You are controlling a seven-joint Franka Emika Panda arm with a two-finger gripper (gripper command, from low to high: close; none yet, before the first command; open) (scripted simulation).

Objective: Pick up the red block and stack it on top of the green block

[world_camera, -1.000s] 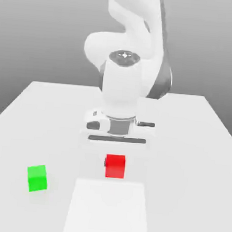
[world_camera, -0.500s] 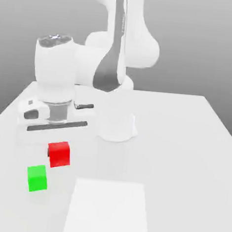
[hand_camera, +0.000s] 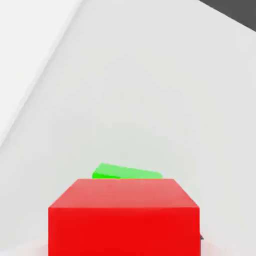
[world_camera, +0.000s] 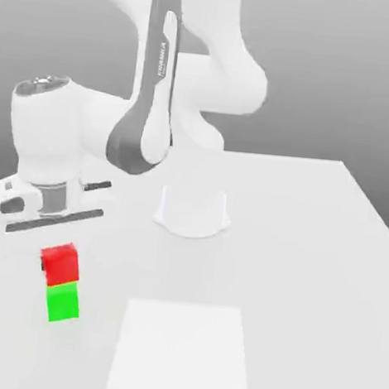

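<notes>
- The gripper holds the red block tight so it cannot drop.
- The red block sits right over the green block, near the table's edge at the exterior view's left.
- I think letting go comes next.

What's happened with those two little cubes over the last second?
The arm carried the red block across the table toward the exterior view's left, from the middle to directly above the green block, where it now appears to rest or hover just on top. The green block stayed put, as did the white square patch on the table.
</notes>
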